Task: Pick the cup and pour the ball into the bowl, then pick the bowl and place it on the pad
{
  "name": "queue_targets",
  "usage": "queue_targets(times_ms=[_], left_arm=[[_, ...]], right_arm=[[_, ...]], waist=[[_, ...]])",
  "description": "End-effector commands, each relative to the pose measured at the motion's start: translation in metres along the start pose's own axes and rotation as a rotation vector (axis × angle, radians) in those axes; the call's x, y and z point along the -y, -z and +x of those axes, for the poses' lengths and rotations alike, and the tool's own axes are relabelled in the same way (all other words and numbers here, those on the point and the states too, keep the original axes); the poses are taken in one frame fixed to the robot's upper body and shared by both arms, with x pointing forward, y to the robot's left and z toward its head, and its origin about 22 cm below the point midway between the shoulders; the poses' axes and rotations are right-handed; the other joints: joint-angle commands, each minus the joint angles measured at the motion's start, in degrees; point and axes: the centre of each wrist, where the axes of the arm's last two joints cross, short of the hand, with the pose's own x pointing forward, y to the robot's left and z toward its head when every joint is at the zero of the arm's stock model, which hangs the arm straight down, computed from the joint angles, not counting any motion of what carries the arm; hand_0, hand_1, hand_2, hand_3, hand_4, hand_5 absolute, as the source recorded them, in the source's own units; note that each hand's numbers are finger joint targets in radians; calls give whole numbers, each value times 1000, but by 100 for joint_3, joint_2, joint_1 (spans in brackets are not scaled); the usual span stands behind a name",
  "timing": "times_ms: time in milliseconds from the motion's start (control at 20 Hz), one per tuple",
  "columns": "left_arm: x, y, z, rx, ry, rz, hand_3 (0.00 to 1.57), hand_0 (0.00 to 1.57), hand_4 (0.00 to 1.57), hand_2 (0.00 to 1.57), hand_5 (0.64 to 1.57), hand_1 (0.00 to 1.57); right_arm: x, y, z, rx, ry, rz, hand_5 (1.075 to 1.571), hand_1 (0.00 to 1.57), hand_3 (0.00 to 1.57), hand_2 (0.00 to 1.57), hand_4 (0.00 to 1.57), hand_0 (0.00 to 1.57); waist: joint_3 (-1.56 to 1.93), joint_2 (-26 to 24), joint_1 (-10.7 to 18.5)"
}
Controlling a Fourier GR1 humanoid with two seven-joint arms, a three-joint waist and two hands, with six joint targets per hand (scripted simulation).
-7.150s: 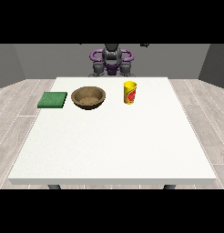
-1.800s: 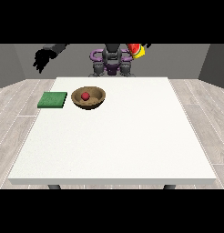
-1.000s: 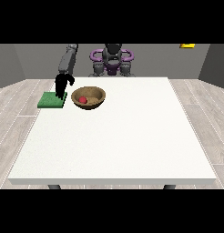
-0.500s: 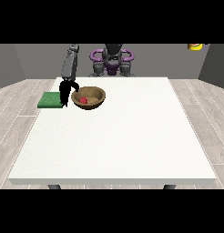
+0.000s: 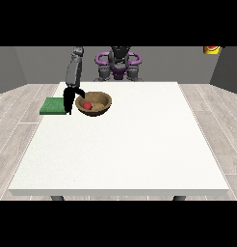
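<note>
A brown wooden bowl stands on the white table at the back left, with a red ball inside it. A green pad lies flat to the bowl's left. The hand at the view's left hangs at the bowl's left rim, between bowl and pad, fingers pointing down and the thumb reaching over the rim. The yellow cup shows at the view's top right edge, high above the table. The hand holding it is out of the picture.
The robot's torso stands behind the table's far edge. The grey forearm slopes down from the shoulder to the hand at the bowl.
The hand at the view's left has come down from the pad's side to the bowl's left rim. The cup has been carried up and off to the view's right.
</note>
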Motion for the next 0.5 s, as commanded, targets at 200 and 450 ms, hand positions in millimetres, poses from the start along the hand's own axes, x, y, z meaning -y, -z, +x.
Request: queue_targets(times_ms=[200,450], left_arm=[[-19,-6,4,-39,-1,25,0,0,1022,0,1541,0],[-29,-6,33,76,-1,25,0,0,1018,0,1535,0]], right_arm=[[-61,3,-24,-103,3,21,1549,0,0,0,475,0],[-8,4,-13,-159,-77,-196,1514,878,0,580,608,878]], waist=[[142,-142,-93],[146,547,106]])
